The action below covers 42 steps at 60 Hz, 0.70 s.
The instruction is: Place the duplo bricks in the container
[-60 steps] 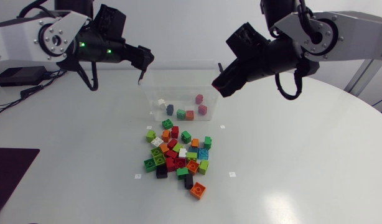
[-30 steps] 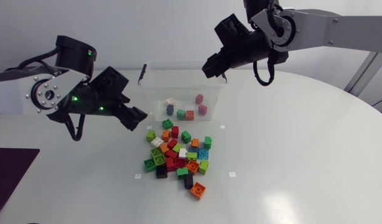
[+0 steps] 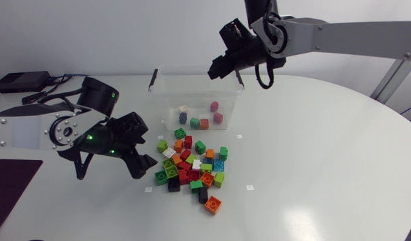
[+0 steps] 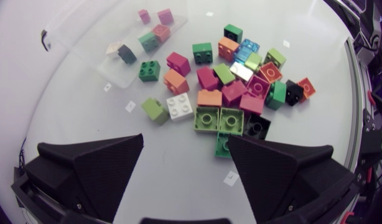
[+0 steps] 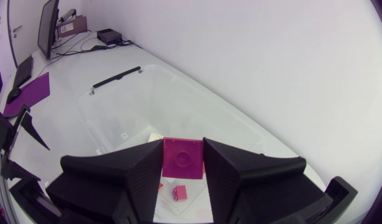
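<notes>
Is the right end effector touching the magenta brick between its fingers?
Touching. The right wrist view shows the magenta brick clamped from both sides by the fingers of the right end effector.

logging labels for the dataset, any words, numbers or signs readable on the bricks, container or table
None readable: the duplo bricks, the container and the magenta brick in the right end effector show no print.
The white tags on the table are too small to tell.

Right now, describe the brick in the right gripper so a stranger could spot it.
Find the clear container at the table's far side. Over it hangs the right gripper, pinching a magenta brick between its fingers. It is the only brick held in the air.
</notes>
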Each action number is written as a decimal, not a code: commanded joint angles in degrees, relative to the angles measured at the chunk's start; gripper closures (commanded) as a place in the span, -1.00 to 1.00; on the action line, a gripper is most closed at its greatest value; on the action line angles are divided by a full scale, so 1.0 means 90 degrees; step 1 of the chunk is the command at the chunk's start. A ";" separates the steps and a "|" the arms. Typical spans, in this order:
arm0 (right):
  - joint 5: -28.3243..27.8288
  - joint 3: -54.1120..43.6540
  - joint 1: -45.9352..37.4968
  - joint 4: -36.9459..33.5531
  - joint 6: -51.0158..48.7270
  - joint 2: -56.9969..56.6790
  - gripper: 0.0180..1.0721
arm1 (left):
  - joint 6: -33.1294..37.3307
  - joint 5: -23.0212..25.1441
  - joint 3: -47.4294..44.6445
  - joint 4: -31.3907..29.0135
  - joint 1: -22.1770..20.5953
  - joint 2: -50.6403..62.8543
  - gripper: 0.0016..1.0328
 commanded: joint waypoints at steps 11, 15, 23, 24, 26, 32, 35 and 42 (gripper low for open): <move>0.0163 0.0942 0.0005 -0.0015 0.0245 0.0892 0.18 | 0.0494 0.0083 -0.0360 -0.0178 -0.0251 0.0458 -0.81; 0.0202 0.1049 0.0005 -0.0073 0.0303 0.0941 -0.51 | 0.0504 0.0083 -0.0370 -0.0168 -0.0320 0.0614 -0.81; 0.0222 0.0961 0.0015 -0.0132 0.0333 0.0687 -0.91 | 0.0514 0.0093 -0.0360 -0.0129 -0.0515 0.1015 -0.80; 0.0222 0.0942 0.0024 -0.0142 0.0333 0.0648 -0.91 | 0.0514 0.0093 -0.0360 -0.0109 -0.0525 0.1044 -0.80; 0.0232 0.0883 0.0034 -0.0151 0.0333 0.0550 -0.91 | 0.0514 0.0103 -0.0360 -0.0080 -0.0554 0.1063 -0.80; 0.0222 0.0581 0.0064 -0.0210 0.0313 0.0160 -0.91 | 0.0484 0.0142 -0.0311 0.0067 -0.0603 0.1210 -0.80; 0.0232 0.0356 0.0073 -0.0210 0.0294 -0.0065 -0.91 | 0.0465 0.0152 -0.0263 0.0125 -0.0603 0.1317 -0.75; 0.0212 -0.0230 0.0083 -0.0317 0.0284 -0.0710 -0.91 | 0.0465 0.0191 -0.0175 0.0203 -0.0574 0.1522 -0.57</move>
